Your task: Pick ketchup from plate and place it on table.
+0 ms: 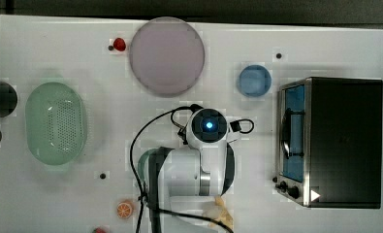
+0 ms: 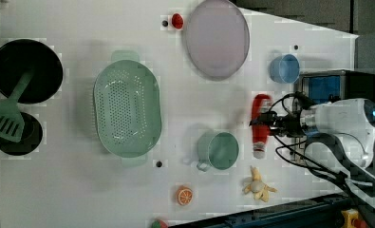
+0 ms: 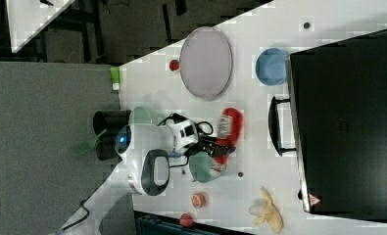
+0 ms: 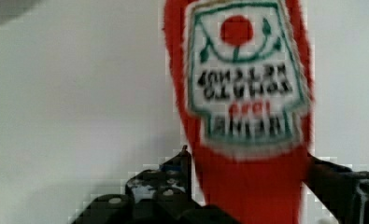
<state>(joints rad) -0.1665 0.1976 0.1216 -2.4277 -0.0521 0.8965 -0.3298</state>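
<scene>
The ketchup [image 2: 260,124], a slender red bottle with a white label, is in the air above the white table [image 2: 80,190], between the plate and a green mug. The label [image 4: 245,79] is close up in the wrist view. My gripper [image 4: 250,161] straddles the bottle's lower body with one finger on each side, the jaws standing open with a thin gap beside the bottle. In the right view the gripper [image 3: 220,144] sits over the ketchup [image 3: 229,125]. The lilac-grey plate [image 1: 167,56] at the table's far edge is bare. In the top view my arm covers the bottle.
A green mug [image 2: 218,150] stands close beside the bottle. A blue bowl [image 1: 254,80] and a black toaster oven [image 1: 329,141] are on the top view's right. A green perforated basket [image 1: 56,123], a banana [image 2: 258,186], an orange slice [image 2: 184,195] and a small red ball [image 1: 119,44] lie around.
</scene>
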